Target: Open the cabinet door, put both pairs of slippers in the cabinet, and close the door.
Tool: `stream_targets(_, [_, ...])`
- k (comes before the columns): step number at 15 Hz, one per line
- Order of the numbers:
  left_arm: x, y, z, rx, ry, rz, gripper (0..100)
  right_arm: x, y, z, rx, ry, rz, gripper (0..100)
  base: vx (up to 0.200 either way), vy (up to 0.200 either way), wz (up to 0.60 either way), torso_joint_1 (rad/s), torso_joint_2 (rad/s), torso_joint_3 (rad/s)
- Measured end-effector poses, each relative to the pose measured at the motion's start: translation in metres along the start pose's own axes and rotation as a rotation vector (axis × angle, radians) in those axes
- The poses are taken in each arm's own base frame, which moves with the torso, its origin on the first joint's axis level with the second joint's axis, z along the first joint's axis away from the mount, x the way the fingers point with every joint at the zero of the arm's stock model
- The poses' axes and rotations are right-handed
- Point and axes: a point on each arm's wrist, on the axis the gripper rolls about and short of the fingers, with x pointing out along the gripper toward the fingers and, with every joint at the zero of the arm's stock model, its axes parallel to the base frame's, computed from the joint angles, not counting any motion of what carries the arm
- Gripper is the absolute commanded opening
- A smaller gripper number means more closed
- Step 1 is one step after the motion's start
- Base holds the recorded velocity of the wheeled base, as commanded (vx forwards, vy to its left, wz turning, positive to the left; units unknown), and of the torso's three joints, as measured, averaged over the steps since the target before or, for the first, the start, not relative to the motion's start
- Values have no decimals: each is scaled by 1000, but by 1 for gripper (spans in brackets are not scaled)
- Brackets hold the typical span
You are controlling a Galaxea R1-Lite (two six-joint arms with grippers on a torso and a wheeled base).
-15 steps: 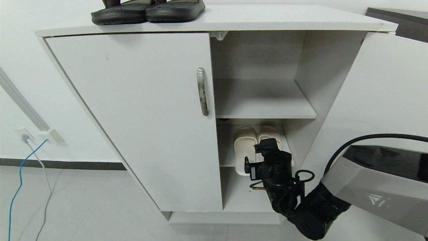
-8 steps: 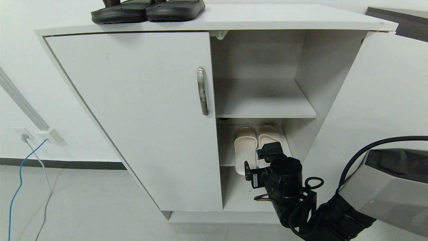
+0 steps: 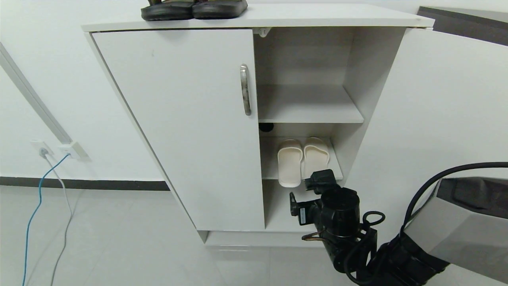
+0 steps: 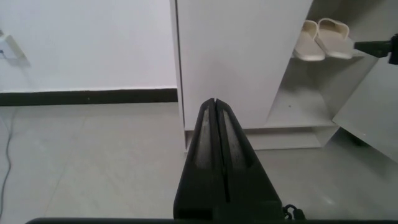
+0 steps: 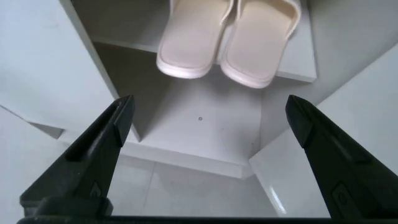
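Observation:
The white cabinet (image 3: 174, 119) stands with its right door (image 3: 432, 107) swung open and its left door shut. A cream pair of slippers (image 3: 302, 159) lies on the middle shelf, also seen as cream slippers (image 5: 227, 37) and cream slippers (image 4: 323, 40). A dark pair of slippers (image 3: 194, 8) rests on the cabinet top. My right gripper (image 5: 208, 124) is open with nothing in it, just outside the opening below the cream pair. My left gripper (image 4: 215, 109) is shut and empty, low over the floor in front of the cabinet.
A wall socket (image 3: 41, 147) with a blue cable (image 3: 33, 214) and a grey one running down to the floor sits left of the cabinet. The upper shelf (image 3: 305, 105) and the bottom compartment (image 3: 278, 210) are bare. Pale floor tiles spread in front.
The head camera has pulled back, so the cabinet looks smaller and shifted right. My right gripper has withdrawn from the cream slippers, which stay on the shelf.

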Motion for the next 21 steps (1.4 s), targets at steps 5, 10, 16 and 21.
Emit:
stream_targets(5, [0, 0, 0, 0, 0, 1, 0, -1, 0, 1, 1, -1, 2, 100, 0, 0, 0, 0, 0, 0])
stream_targets(10, [0, 0, 0, 0, 0, 0, 0, -3, 1, 0, -3, 1, 7, 100, 0, 0, 0, 0, 0, 0])
stream_targets(16, [0, 0, 0, 0, -1, 0, 0, -5, 1, 2, -1, -2, 9, 100, 0, 0, 0, 3, 2, 69])
stream_targets(21, [0, 0, 0, 1, -1, 0, 0, -7, 0, 4, 0, -5, 9, 100, 0, 0, 0, 0, 2, 200])
